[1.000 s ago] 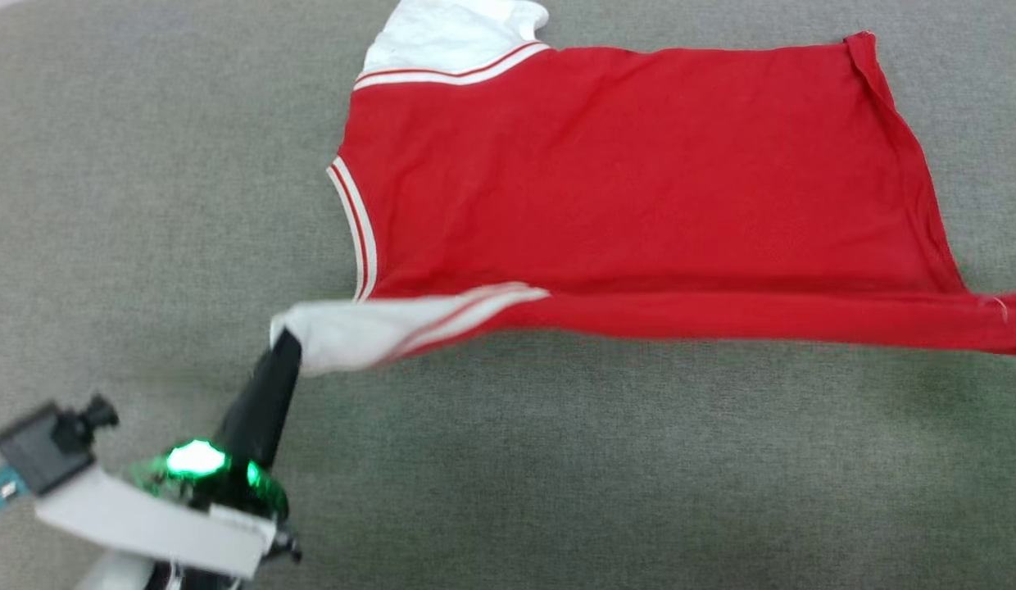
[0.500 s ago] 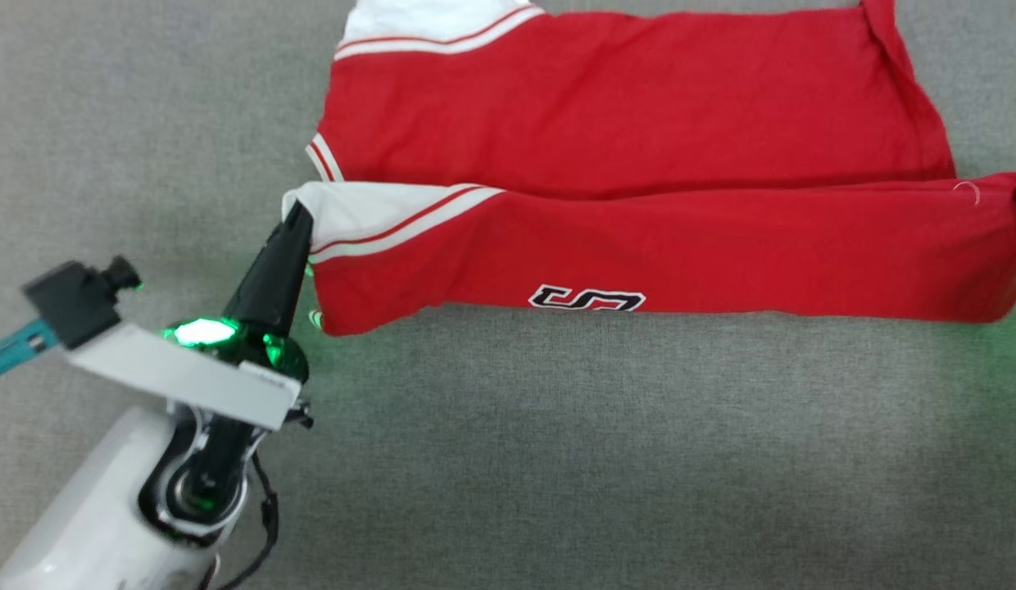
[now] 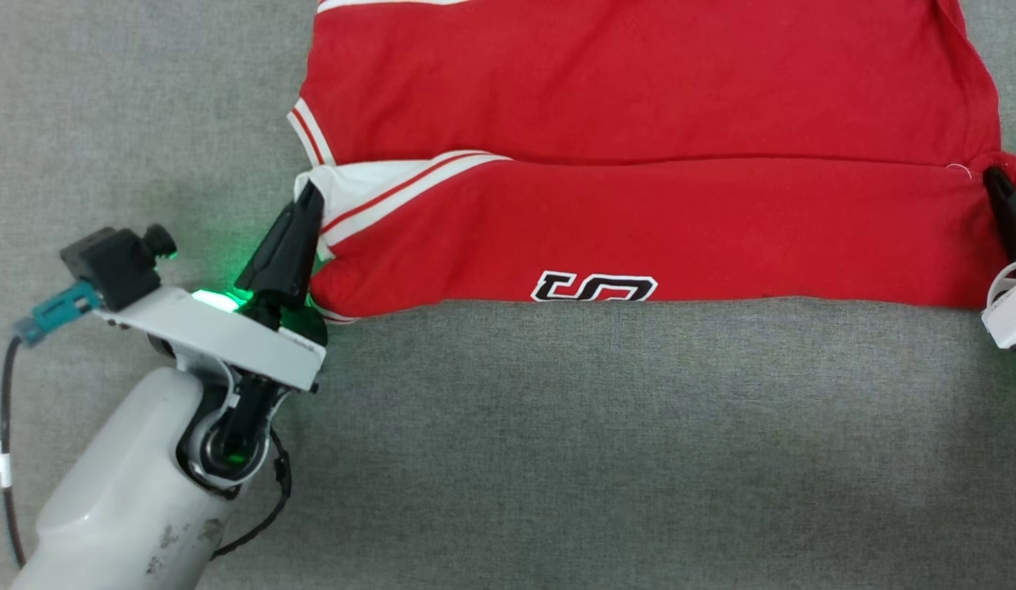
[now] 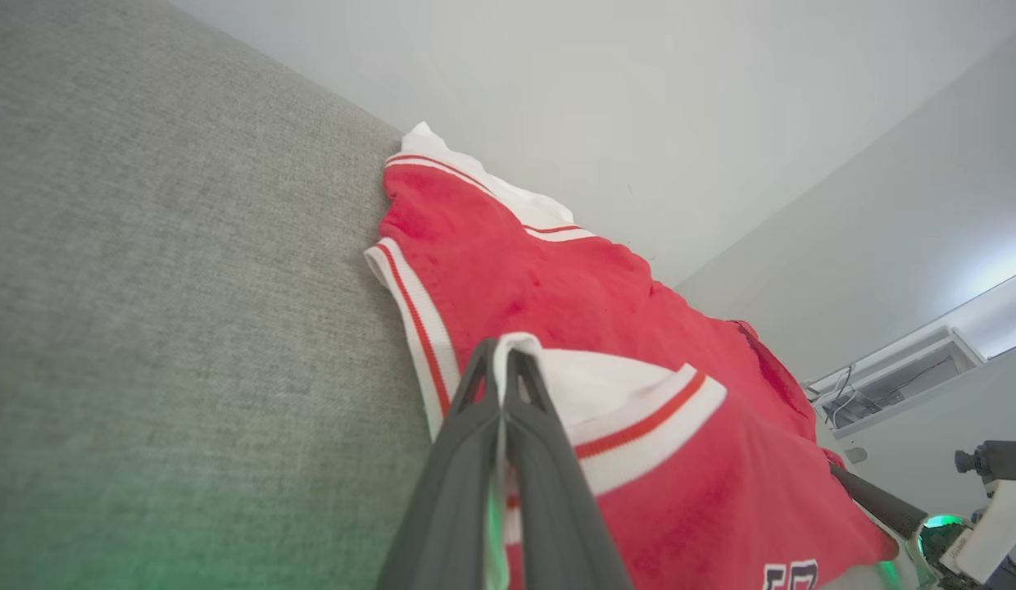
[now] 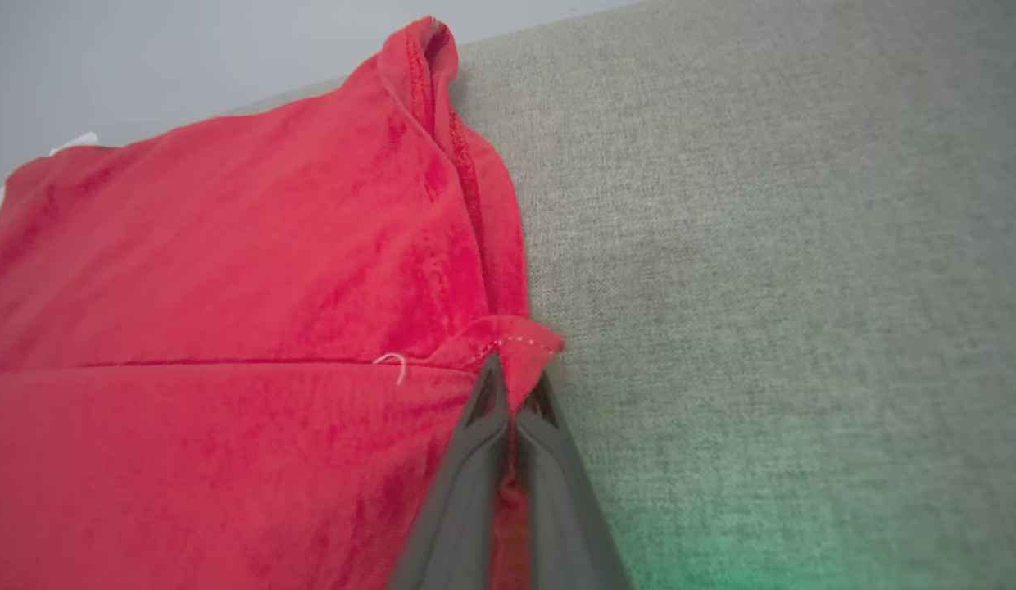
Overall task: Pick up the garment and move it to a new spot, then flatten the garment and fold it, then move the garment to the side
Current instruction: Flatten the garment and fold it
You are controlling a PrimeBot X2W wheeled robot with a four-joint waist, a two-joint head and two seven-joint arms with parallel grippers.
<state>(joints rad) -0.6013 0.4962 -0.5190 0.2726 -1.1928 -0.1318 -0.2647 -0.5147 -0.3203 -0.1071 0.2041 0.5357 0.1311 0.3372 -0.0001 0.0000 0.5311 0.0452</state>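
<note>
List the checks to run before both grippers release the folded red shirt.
1. Left gripper shut on the white striped sleeve of the small red jersey T-shirt: ok.
2. Right gripper shut on the red hem corner: ok.
3. Near fold line straight, running through the black lettering: ok.
4. Far hem edge lying flat: not ok, it is rolled over.
5. Folded flap resting fully on the layer below: cannot tell.
</note>
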